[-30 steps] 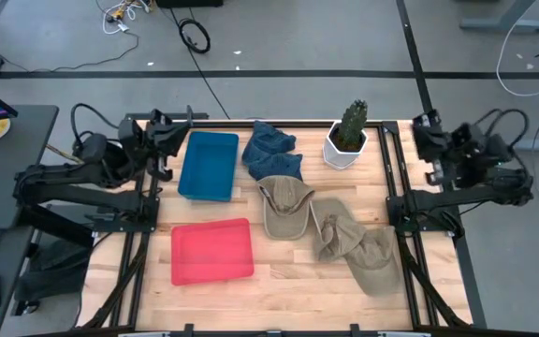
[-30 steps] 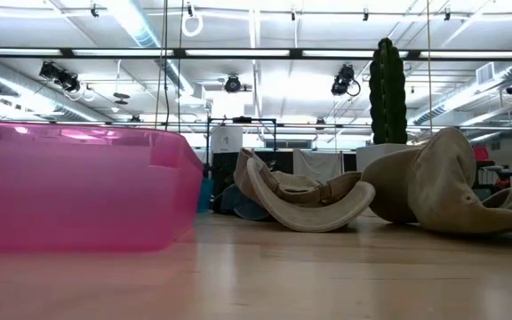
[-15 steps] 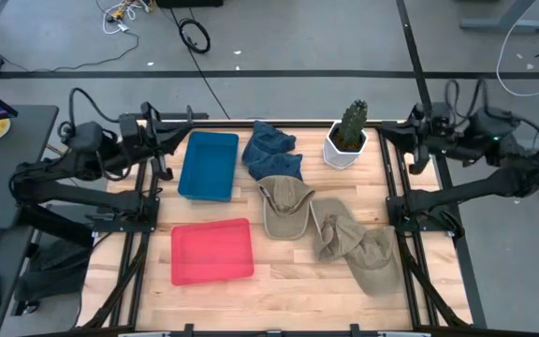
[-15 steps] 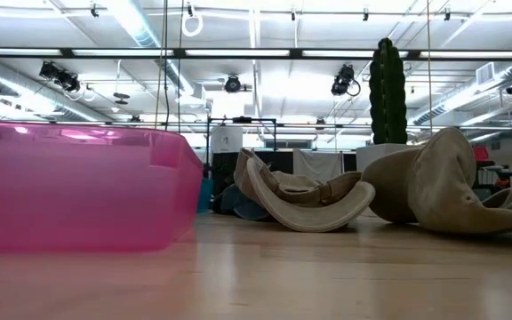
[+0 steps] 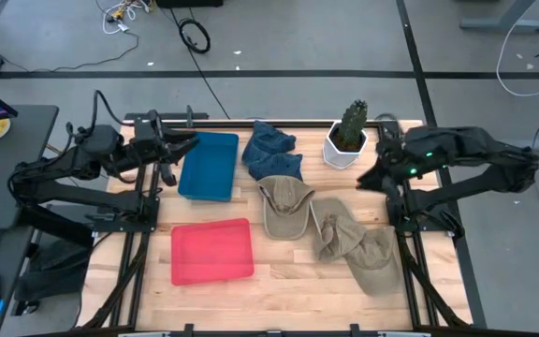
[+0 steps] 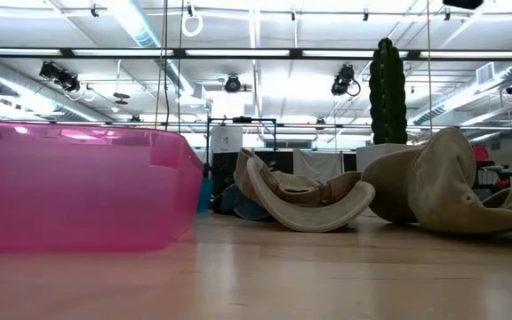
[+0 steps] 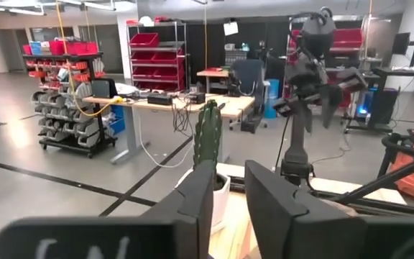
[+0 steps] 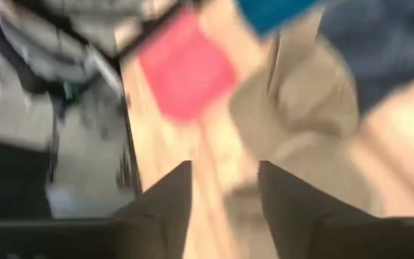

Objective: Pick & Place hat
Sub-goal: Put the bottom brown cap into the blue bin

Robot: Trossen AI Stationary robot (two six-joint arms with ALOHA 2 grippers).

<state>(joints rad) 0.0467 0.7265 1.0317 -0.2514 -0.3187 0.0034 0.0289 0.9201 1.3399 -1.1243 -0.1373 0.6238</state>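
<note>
Wooden table [image 5: 288, 271], right pincer [image 5: 371, 174] angled inward

Two trays lie on the table's left half, one tray [image 5: 209, 166] behind the other [image 5: 212, 251]. A crumpled cloth [image 5: 271, 150] lies right of the rear tray, with a potted cactus [image 5: 347, 137] farther right. Two caps [image 5: 285, 204] [image 5: 356, 241] lie before them, touching.

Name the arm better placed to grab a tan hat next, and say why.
Right. The right gripper hangs at the table's right edge, close to the tan hats, fingers apart. The left gripper sits over the blue tray's far corner, farther from them.
</note>
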